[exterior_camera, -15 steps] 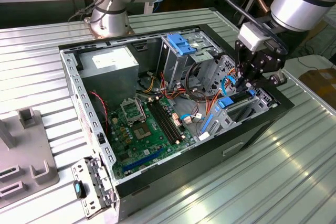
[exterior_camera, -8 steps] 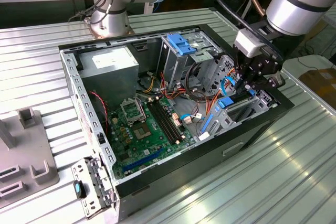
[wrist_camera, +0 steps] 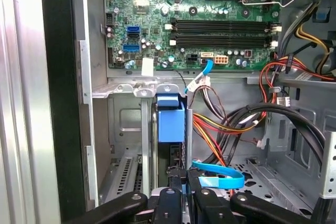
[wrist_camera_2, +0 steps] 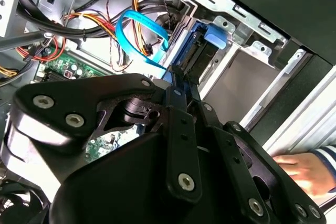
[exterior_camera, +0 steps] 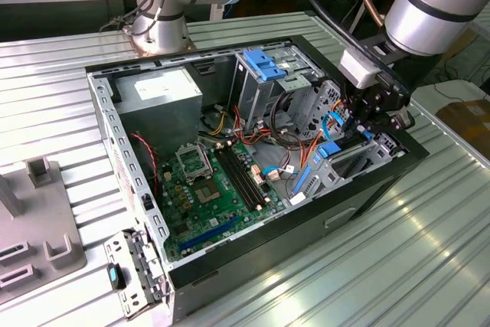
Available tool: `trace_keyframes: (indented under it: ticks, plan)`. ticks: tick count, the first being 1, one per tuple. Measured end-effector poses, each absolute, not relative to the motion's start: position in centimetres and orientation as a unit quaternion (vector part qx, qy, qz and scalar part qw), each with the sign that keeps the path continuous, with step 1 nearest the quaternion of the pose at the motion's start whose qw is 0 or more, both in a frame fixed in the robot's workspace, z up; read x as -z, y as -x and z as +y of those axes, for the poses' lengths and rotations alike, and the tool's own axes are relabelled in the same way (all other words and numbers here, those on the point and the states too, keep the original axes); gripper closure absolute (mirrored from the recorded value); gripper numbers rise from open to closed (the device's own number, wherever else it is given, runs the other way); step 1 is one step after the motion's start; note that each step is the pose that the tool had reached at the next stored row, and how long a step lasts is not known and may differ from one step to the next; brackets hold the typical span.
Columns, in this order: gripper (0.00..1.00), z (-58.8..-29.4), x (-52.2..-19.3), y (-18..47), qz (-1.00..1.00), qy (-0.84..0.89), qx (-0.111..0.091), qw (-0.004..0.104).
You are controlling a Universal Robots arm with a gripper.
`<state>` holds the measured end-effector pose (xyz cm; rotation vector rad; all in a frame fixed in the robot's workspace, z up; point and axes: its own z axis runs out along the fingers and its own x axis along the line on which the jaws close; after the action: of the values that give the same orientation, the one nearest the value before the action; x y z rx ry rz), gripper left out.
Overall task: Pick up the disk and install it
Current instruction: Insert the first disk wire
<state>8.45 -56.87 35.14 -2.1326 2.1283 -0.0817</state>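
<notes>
The gripper (wrist_camera: 184, 195) has its fingers nearly together, apparently clamping the blue-railed disk (wrist_camera: 170, 121), which stands on edge in the computer case's (exterior_camera: 253, 254) drive bay (wrist_camera: 123, 124).

A ribbed metal table (exterior_camera: 398, 266) is carrying everything. An open black computer case (exterior_camera: 306, 223) is lying on its side across the middle, with the robot arm's base (exterior_camera: 159, 32) standing just beyond it. A grey slotted fixture (exterior_camera: 38, 227) is sitting at the exterior view's left, and a perforated metal bracket (exterior_camera: 126, 266) is lying just beside the case's near corner.
</notes>
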Motion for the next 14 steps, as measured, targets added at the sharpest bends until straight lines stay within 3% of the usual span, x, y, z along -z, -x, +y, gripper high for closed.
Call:
trace_keyframes:
  ticks: [14]
  plan:
    - [0.84,-57.22,-34.78,-8.33,0.705,0.706,0.028,0.063]
